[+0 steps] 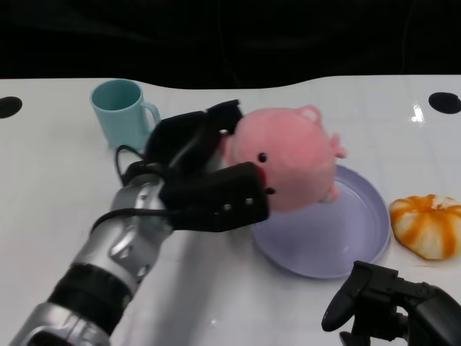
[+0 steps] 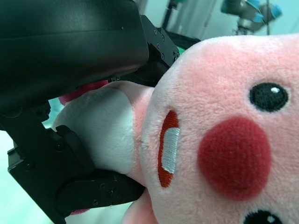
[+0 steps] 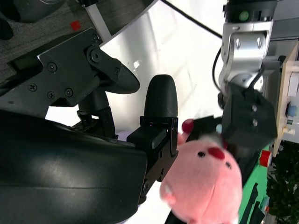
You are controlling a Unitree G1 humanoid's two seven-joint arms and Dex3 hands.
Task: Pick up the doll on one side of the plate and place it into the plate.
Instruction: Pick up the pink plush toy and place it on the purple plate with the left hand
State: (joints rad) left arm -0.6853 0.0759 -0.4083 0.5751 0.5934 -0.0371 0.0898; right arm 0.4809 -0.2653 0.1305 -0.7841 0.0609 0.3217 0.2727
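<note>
A pink plush pig doll [image 1: 288, 155] with black eyes and a red nose hangs in the air over the left part of the lavender plate [image 1: 360, 241]. My left hand [image 1: 205, 176] grips it from its left side, fingers wrapped around its body. The left wrist view is filled by the doll's face [image 2: 219, 144] and my black fingers [image 2: 70, 177] pressed against its white belly. My right hand [image 1: 392, 303] hovers over the table's front right, holding nothing, fingers apart. From the right wrist I see the doll [image 3: 205, 182] and the left hand [image 3: 247, 116] gripping it.
A teal mug [image 1: 121, 112] stands at the back left. An orange-and-white pumpkin-like object [image 1: 428, 225] lies just right of the plate. Black round marks sit at the table's far left [image 1: 9, 107] and far right [image 1: 444, 102] edges.
</note>
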